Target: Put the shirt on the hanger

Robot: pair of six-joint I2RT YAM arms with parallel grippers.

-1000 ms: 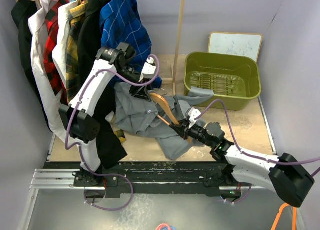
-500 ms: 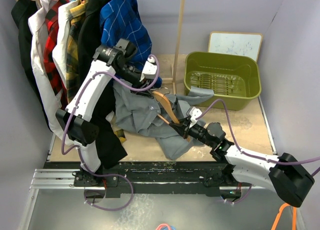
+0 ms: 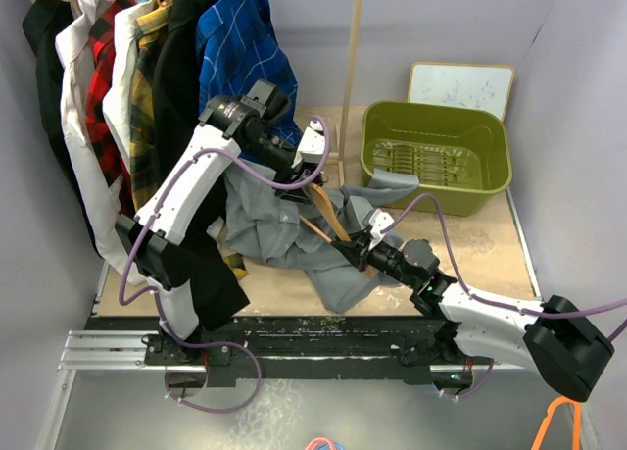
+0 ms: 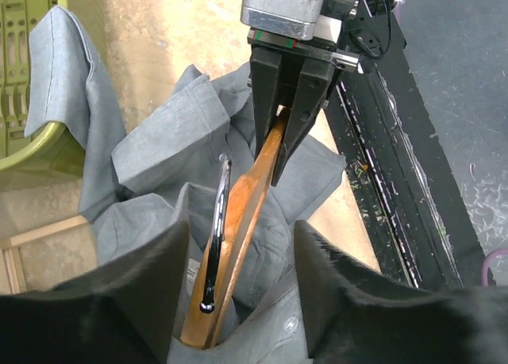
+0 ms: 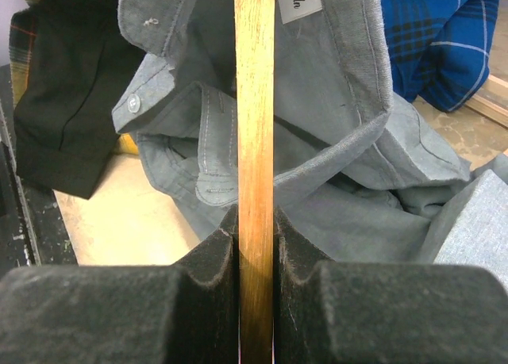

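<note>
Tan wood sits clamped between the right fingers [image 5: 210, 269]. Their wrist view shows both black pads pressed flat against one arm of the hanger [image 5: 255, 126], which runs straight away from them into the open collar of the shirt [image 5: 349, 150]. This view shows the sewn label [image 5: 299, 1] inside the collar and a small button [image 5: 133, 103] on a folded edge. A black garment [image 5: 63, 102] lies just left of the shirt, and a blue check shirt [image 5: 432, 47] shows beyond it on the right.

From above, the shirt lies crumpled on the sandy worktop [image 3: 490, 244] between the two arms, with the hanger slanting across it. One grey fold reaches the near rim of the green bin [image 3: 436, 190].

The left fingers [image 4: 159, 285] hang at the hanger's far end. Their own camera shows them spread, one on each side of the hanger's top and its metal hook [image 4: 218, 221], with grey collar fabric bunched in the gap. Whether they touch the cloth I cannot tell. The top view hides that gap behind the wrist.

Farther back stand an upright wooden post [image 3: 351, 68] and a whiteboard [image 3: 460, 85] leaning on the wall. A row of hung clothes [image 3: 108, 68] fills the far left corner, and the blue check shirt hangs close behind the left arm.
</note>
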